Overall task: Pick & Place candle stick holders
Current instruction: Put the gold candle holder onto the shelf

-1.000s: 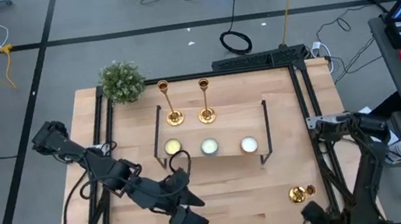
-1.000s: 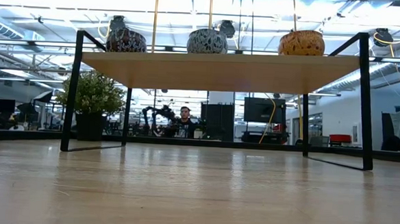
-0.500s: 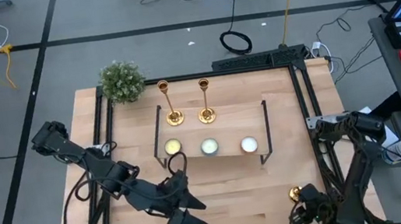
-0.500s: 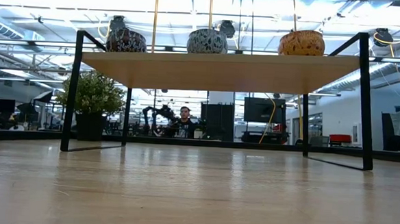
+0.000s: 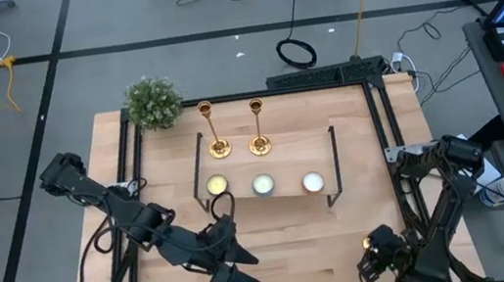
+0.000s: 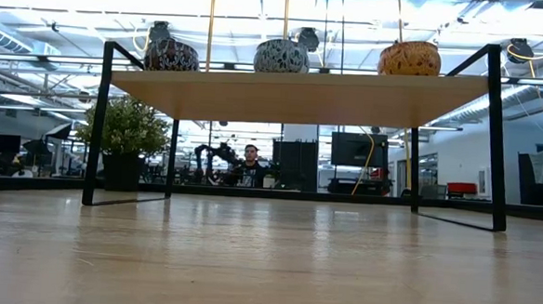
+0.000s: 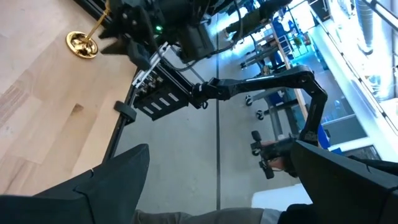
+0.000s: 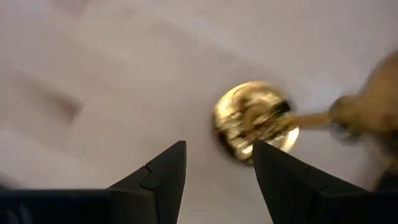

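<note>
Two gold candle stick holders (image 5: 217, 131) (image 5: 257, 123) stand upright on their round bases on the wooden shelf (image 5: 267, 173). A third candle stick holder (image 8: 255, 121) stands upright on the table near the front right corner. It also shows in the left wrist view (image 7: 82, 43). My right gripper (image 8: 217, 168) hangs just above it, pointing down and open, with its fingertips beside the round base and apart from it. In the high view my right gripper (image 5: 379, 254) hides this holder. My left gripper (image 5: 232, 262) hovers wide open over the table's front middle.
The shelf with its black wire frame (image 5: 336, 164) carries three round tealights (image 5: 263, 186). A potted green plant (image 5: 153, 102) stands at the far left corner. A black rail (image 5: 396, 170) runs along the table's right edge. Bare wood lies between the two arms.
My right gripper has come in from the table's near edge toward the candle stick holder on the table. It has sunk and tipped more steeply downward, and now covers the holder in the high view. The holder has stayed where it was.
</note>
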Tool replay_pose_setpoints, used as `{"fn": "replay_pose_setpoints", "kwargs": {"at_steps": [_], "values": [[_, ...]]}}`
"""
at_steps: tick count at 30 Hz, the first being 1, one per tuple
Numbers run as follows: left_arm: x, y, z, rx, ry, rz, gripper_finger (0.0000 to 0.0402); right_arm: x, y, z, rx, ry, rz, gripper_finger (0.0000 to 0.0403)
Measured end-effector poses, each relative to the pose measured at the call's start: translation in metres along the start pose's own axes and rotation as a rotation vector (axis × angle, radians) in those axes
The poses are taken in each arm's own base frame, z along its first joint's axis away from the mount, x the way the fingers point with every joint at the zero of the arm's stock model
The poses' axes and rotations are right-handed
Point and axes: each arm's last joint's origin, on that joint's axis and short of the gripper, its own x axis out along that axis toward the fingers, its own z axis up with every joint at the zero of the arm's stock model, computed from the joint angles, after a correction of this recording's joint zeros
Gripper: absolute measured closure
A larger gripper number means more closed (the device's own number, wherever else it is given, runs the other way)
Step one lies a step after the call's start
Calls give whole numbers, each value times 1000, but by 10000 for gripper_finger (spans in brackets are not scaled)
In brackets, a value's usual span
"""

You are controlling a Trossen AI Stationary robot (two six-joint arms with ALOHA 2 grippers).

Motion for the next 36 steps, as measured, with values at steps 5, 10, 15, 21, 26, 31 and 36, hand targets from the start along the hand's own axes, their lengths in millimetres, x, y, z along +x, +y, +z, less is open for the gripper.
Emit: {"fn": "replay_pose_setpoints", "kwargs": {"at_steps": [5,10,15,21,26,31,36], "values": [[0,0,0,1,7,-3,5,-2,-2,7,6,-14,-34,223],[0,0,0,9,9,-3,5,-2,-3,8,10,-24,-44,242],[0,0,0,12,10,-2,5,-2,-3,8,8,-34,-39,286],[0,0,0,17,10,-2,5,-2,-3,9,2,-39,-41,360],[0,0,0,18,9,-2,5,-2,-3,10,-7,-63,-26,396],[0,0,0,18,8,-2,5,-2,-3,10,-10,-67,-27,401],[0,0,0,17,9,-2,5,-2,-3,10,-11,-68,-21,401]]}}
